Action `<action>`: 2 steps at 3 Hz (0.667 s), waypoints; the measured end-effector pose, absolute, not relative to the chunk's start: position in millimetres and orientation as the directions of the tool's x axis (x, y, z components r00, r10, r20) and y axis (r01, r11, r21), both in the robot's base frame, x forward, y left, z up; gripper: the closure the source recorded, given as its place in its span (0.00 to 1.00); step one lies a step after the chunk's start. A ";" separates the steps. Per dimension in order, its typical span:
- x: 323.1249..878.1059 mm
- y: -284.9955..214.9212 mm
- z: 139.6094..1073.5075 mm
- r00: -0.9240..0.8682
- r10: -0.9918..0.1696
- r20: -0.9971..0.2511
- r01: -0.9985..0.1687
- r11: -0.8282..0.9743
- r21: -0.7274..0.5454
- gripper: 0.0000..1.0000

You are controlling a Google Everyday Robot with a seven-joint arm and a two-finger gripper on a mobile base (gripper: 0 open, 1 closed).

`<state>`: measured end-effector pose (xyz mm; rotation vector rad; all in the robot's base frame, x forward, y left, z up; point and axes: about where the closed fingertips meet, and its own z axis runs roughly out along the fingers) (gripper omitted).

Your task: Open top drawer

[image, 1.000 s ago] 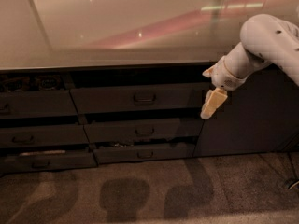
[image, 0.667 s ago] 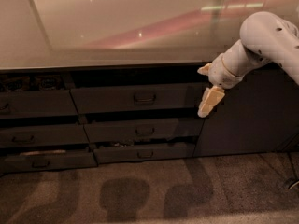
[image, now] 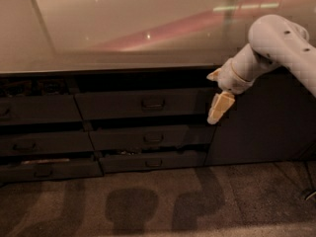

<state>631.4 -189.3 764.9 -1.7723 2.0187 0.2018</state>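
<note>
The top drawer (image: 113, 104) lies directly beneath the front lip of the tabletop (image: 123, 28), in the middle column of the cabinet. Its long axis runs left to right, level with that lip, and its dark grey front faces the camera. A small loop handle (image: 153, 102) sits at the centre of the front, and a dark band of shadow separates the front from the tabletop edge above.

The hand (image: 220, 107) hangs at the right end of the top drawer's front, pointing downward and tilted a little to the left, well to the right of the handle. It holds nothing. It is released; I cannot tell whether it touches the drawer front. The white arm (image: 281, 43) reaches in from the upper right.

Two narrower drawers (image: 148, 138) stack below the top one, and more drawers (image: 39, 110) fill the column to the left. A plain dark cabinet door (image: 261, 132) stands to the right, behind the hand. Shadows fall on the carpeted floor (image: 247, 201).
</note>
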 end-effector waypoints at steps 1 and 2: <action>647.7 -195.0 729.7 -0.125 -0.910 -0.395 -0.978 0.181 -0.108 0.00; 662.6 -201.5 690.4 -0.167 -0.919 -0.357 -0.980 0.194 -0.041 0.00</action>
